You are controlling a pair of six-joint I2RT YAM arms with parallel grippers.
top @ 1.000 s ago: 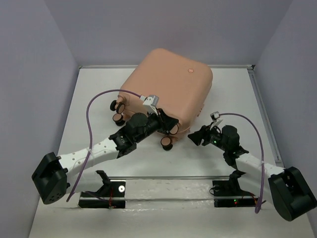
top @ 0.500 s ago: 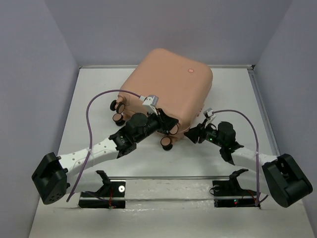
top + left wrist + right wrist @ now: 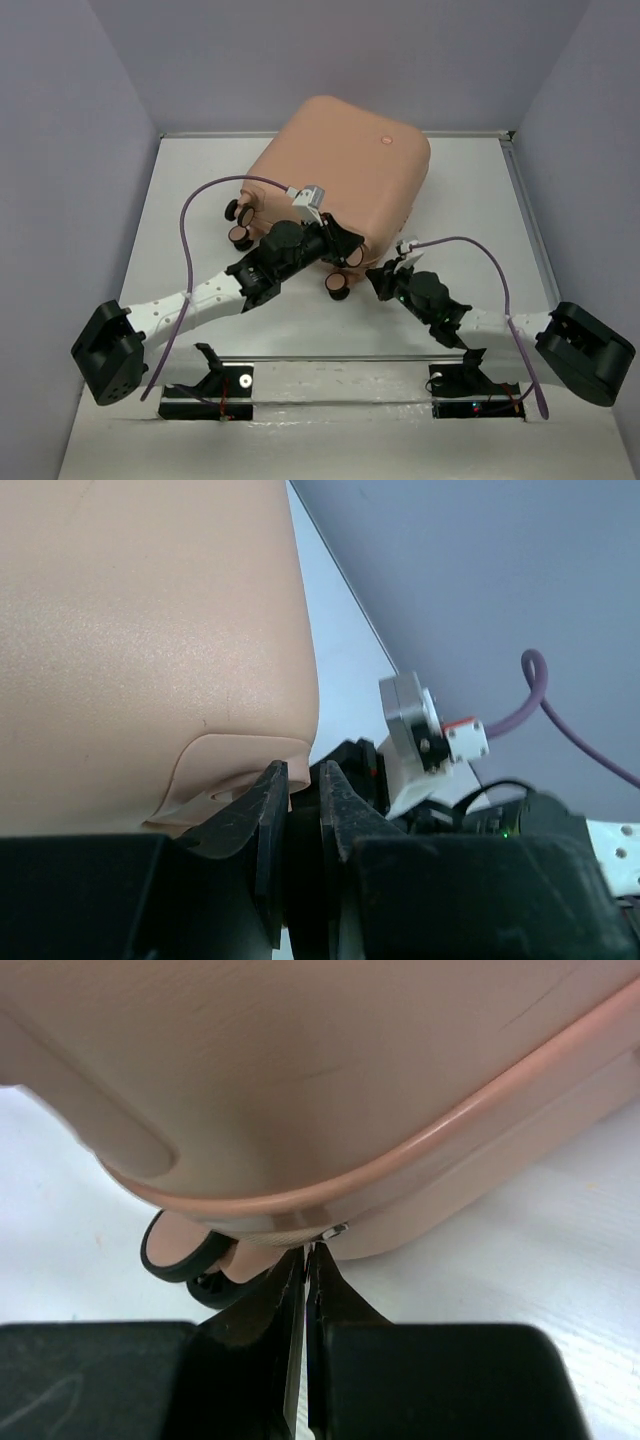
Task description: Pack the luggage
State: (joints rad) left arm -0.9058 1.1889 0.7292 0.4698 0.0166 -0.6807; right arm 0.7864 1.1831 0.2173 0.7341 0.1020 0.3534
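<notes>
Closure of the right end effector (image 3: 305, 1252), advanced and pinched shut at a metal tab (image 3: 335, 1229) on the luggage (image 3: 345, 170), suggests zipping begins; left end effector (image 3: 300, 780) stays narrow.

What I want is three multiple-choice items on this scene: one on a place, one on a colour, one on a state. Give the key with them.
1. Where does the luggage lie?
A. On the table, toward its far side
B. Between the arm bases
C. Lifted clear of the table

2. What colour is its shell?
A. Blue
B. Peach-pink
C. Green

3. How do the right gripper's jaws stand?
A. Wide open
B. Shut
C. Spread around a wheel

Key:
1 A, the top view shows it lying flat at the far end.
2 B, every view shows a peach-pink shell.
3 B, the right wrist view shows them pressed together.
</notes>
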